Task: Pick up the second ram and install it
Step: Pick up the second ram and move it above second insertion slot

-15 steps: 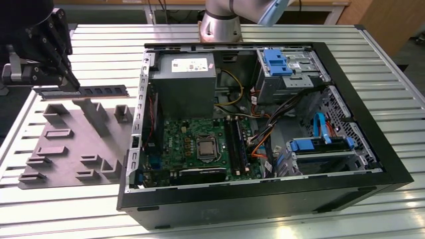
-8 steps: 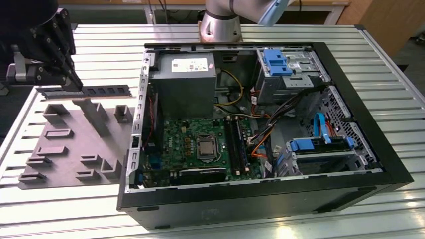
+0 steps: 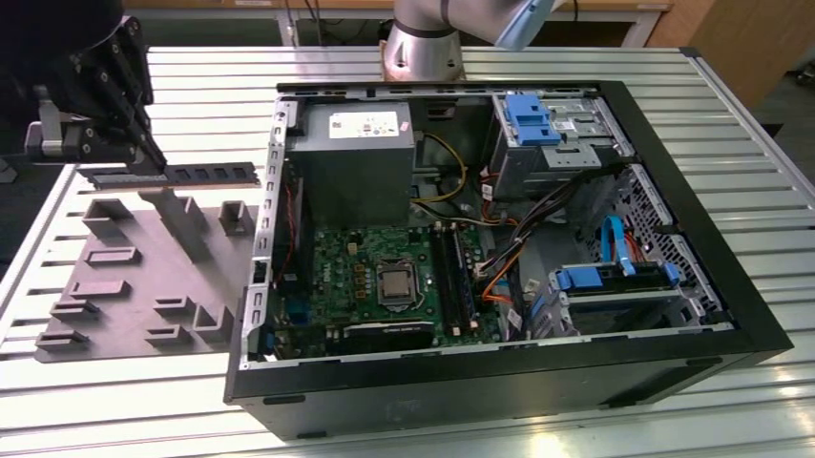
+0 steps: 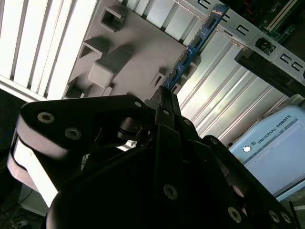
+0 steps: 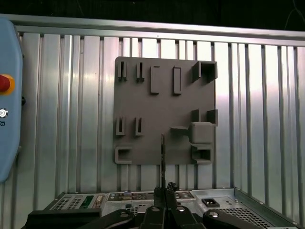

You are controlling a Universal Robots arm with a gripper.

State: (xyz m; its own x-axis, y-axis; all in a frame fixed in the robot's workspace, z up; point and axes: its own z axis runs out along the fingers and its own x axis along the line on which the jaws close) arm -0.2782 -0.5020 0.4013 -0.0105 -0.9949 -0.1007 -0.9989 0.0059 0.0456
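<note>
Aloft over the grey tray (image 3: 128,296), second ram (image 3: 217,175) tight in the claw (image 3: 134,164); motherboard (image 3: 382,277) inside the open case (image 3: 484,382).

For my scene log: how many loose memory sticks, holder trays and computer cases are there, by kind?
Memory sticks: 1, the second ram, gripped in the hand
Holder trays: 1, grey
Computer cases: 1, open
Total: 3
</note>
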